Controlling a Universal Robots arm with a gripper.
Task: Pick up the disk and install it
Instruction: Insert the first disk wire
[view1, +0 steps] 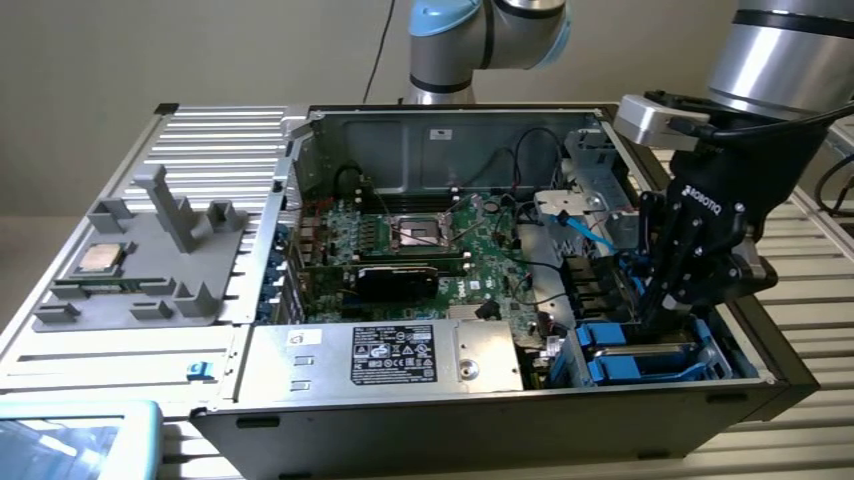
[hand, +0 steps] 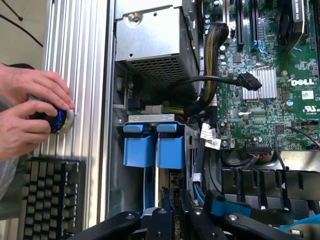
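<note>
My gripper (view1: 663, 322) reaches down into the drive bay at the exterior view's right front corner of the open computer case (view1: 254, 420). In the wrist view its black fingers (hand: 161, 220) stand close together on the thin edge of the disk (hand: 156, 184). The disk stands edge-on in the bay, blue carrier rails along its sides and two blue tabs (hand: 152, 150) at its far end. The blue carrier (view1: 641, 362) also shows under the gripper in the exterior view. The disk's label is hidden.
A silver power supply box (view1: 400, 355) with a black label sits beside the bay. Black and blue cables (hand: 210, 80) cross to the green motherboard (view1: 441, 250). A grey fixture with a small chip (view1: 100, 258) lies outside the case. A person's hands (hand: 30, 112) work a knob near a keyboard (hand: 50, 195).
</note>
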